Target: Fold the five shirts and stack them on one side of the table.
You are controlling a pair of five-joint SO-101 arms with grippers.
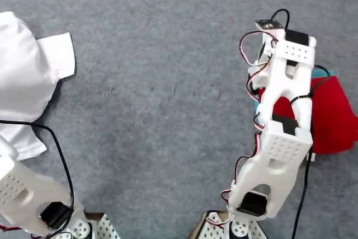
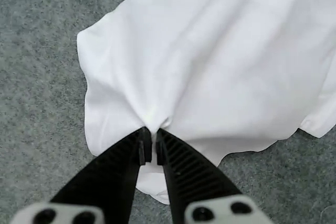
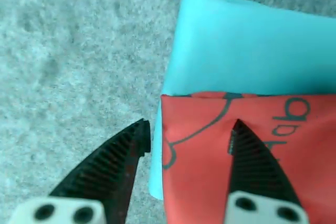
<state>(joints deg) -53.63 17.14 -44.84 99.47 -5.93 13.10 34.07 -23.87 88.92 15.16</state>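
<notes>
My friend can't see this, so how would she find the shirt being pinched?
On the grey table, look to the left arm's side. A white shirt lies rumpled there, a fold pinched in the left gripper. It is white and unfolded; the red shirt and teal shirt opposite lie folded in a stack.

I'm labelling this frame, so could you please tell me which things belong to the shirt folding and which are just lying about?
Job:
white shirt, pinched by left gripper
red shirt atop turquoise shirt, under open right gripper

Not job:
grey table
black cable
</notes>
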